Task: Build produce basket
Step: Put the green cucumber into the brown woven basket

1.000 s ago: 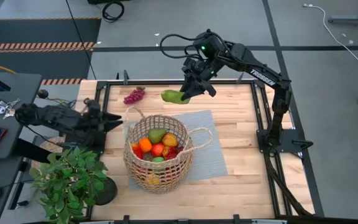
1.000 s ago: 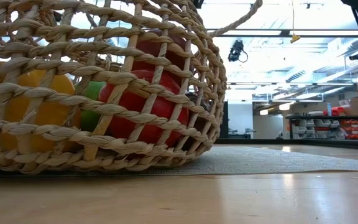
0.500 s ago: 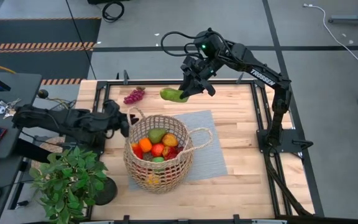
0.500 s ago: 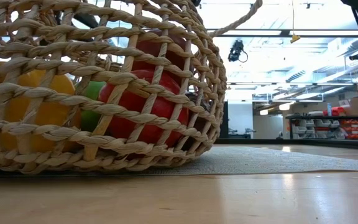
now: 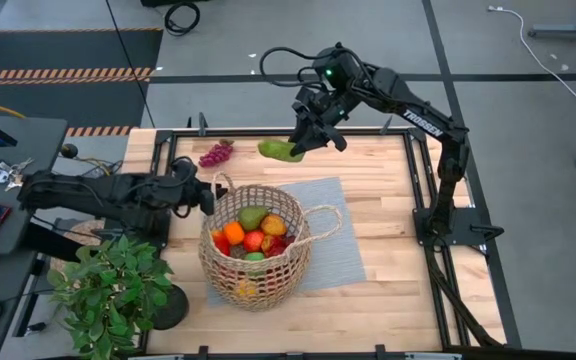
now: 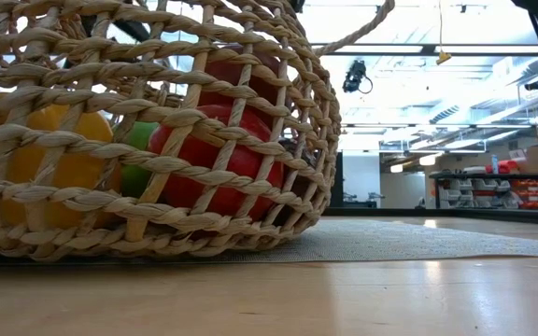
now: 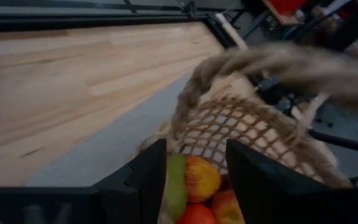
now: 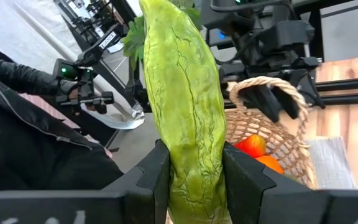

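Right now your right gripper [image 5: 301, 143] is hanging over the far side of the table [image 5: 388, 290], its fingers clamped tight on a long, wrinkled green vegetable [image 5: 280, 152] that is sticking out toward the left arm's side. In the right wrist view that vegetable [image 8: 185, 112] is standing up between the two dark fingers [image 8: 151, 180], filling the gap between them, with the basket [image 8: 272, 134] lying beyond and below it. The basket [image 5: 256, 245] is sitting on a grey mat [image 5: 343, 245] near the middle of the table, nearer to you than the held vegetable and well apart from it, so the vegetable is not over the basket's mouth. Inside the basket you are seeing fruit [image 5: 252, 234] in orange, red, green and yellow. Your left gripper [image 5: 203, 197] is reaching in level from the left, just beside the basket's left loop handle [image 5: 218, 182], its fingers partly apart and gripping nothing; in the left wrist view the handle [image 7: 253, 65] is arching just ahead of the fingers [image 7: 148, 180]. A purple bunch of grapes [image 5: 215, 153] is lying on the bare wood at the far left, apart from both grippers. A leafy potted plant [image 5: 113, 290] is standing at the near left corner.
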